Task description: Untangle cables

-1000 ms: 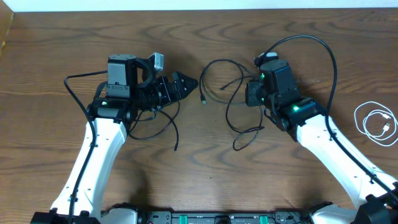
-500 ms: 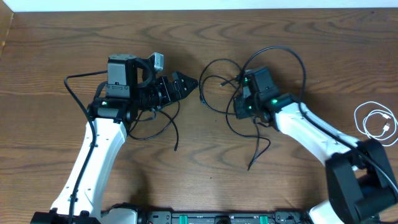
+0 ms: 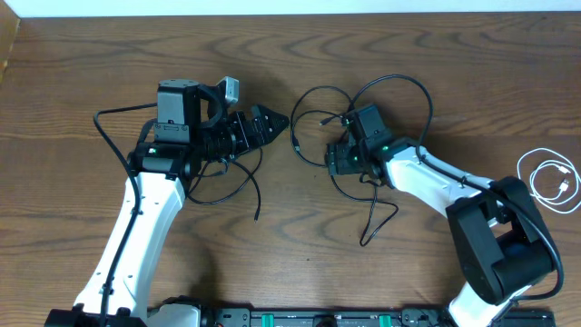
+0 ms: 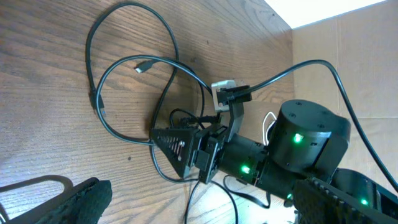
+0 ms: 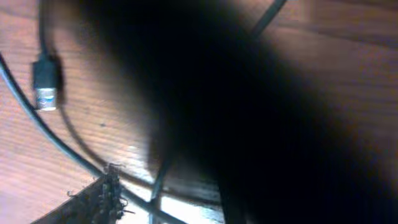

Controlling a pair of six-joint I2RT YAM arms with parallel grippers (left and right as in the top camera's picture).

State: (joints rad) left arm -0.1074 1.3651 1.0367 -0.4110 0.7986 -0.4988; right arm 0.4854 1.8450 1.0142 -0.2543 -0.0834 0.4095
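Note:
Two thin black cables (image 3: 307,94) lie looped over each other at the table's middle, with a plug (image 3: 297,143) at the left and a tail (image 3: 368,238) trailing toward me. My right gripper (image 3: 334,161) sits low over their right side, open, with a cable strand running between its jaws. In the right wrist view one finger (image 5: 93,200) shows at lower left near a plug (image 5: 45,84); a dark blur hides the rest. My left gripper (image 3: 277,125) hovers open just left of the loops, holding nothing. The white cable (image 3: 549,180) lies coiled at the far right.
The right arm's thick black cable (image 3: 399,82) arcs above the loops. Another thin black cord (image 3: 227,193) curls under the left arm. The table's far edge runs along a pale wall (image 3: 290,7).
My right gripper has swung left and down onto the black loops and its jaws have parted. The cable's tail has shifted nearer. The left arm has stayed still.

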